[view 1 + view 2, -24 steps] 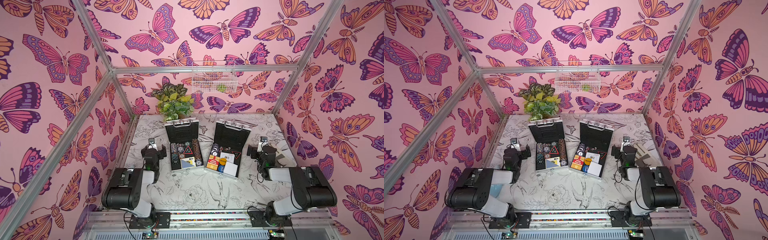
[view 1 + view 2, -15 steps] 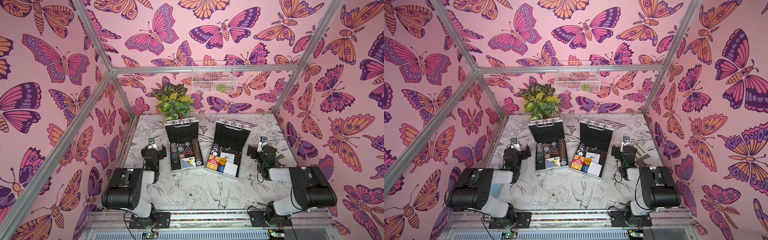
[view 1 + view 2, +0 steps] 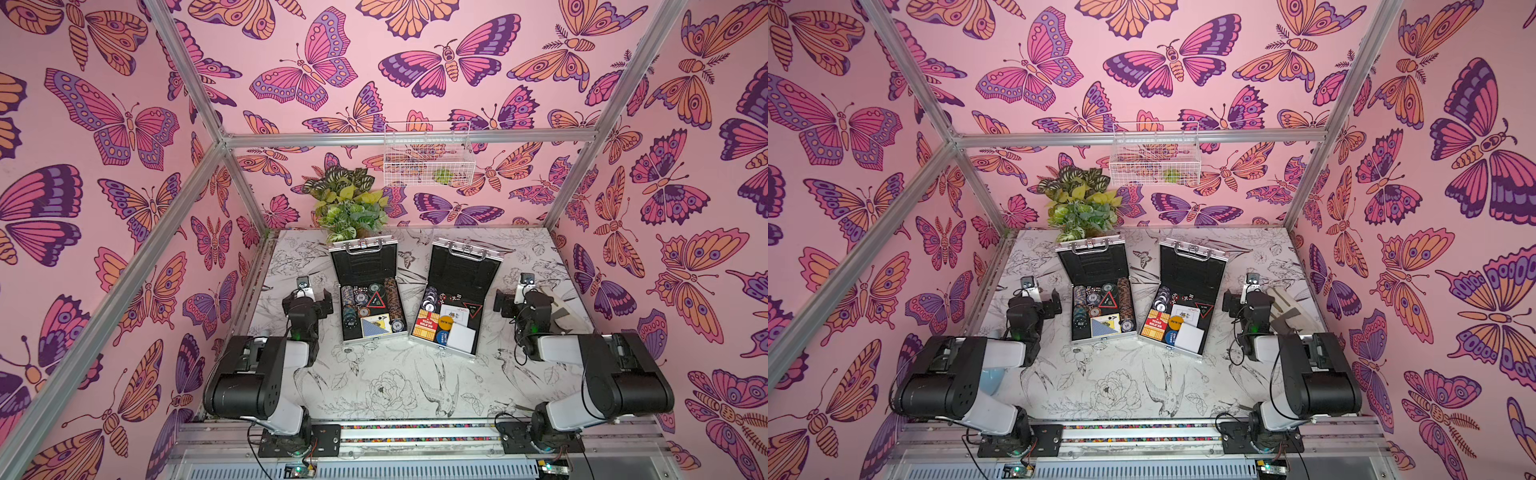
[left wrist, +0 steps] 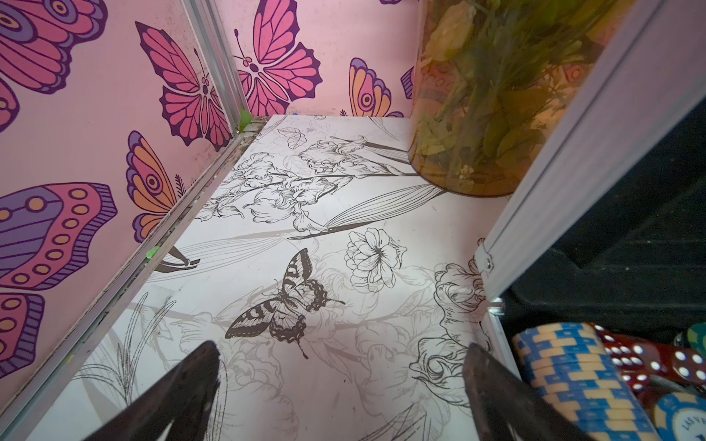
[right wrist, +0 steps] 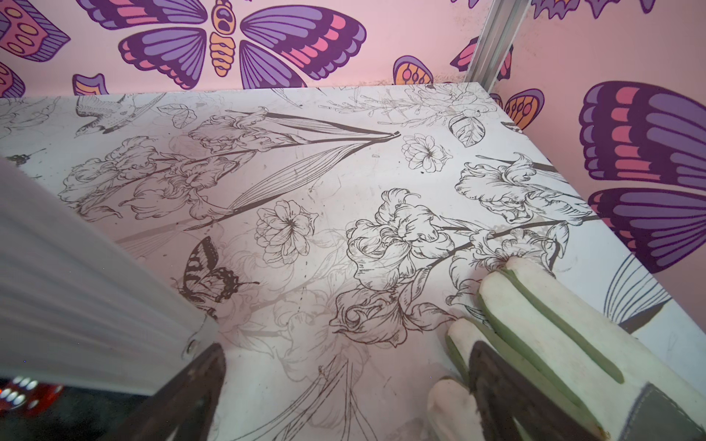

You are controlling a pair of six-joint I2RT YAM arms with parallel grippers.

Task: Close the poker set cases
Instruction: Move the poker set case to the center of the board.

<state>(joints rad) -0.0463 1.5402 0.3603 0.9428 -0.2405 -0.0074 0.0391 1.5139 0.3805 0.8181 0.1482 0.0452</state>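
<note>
Your cell, itemised. Table point(image 3: 374, 374): white top, b&w flower/bird print. Walls point(image 3: 104, 124): pink, butterflies. Far edge: plant point(image 3: 351, 203); wire basket point(image 3: 428, 153) on far wall. Cases: left case point(image 3: 361, 266), right case point(image 3: 461, 270), mid-table, side by side, lids up. Grippers: left gripper point(image 4: 342, 355), right gripper point(image 5: 349, 353), wide, empty, outboard of cases. Glove point(image 5: 554, 324) by right gripper.

1. A lab test booth built for robots.
2. Butterfly-print walls point(image 3: 104, 208) on a bare metal frame point(image 3: 407, 139) box in a printed table point(image 3: 386, 386).
3. A left arm point(image 3: 257, 374) and a right arm point(image 3: 615, 374) are bolted to a rail point(image 3: 415, 434) along its front edge.
</note>
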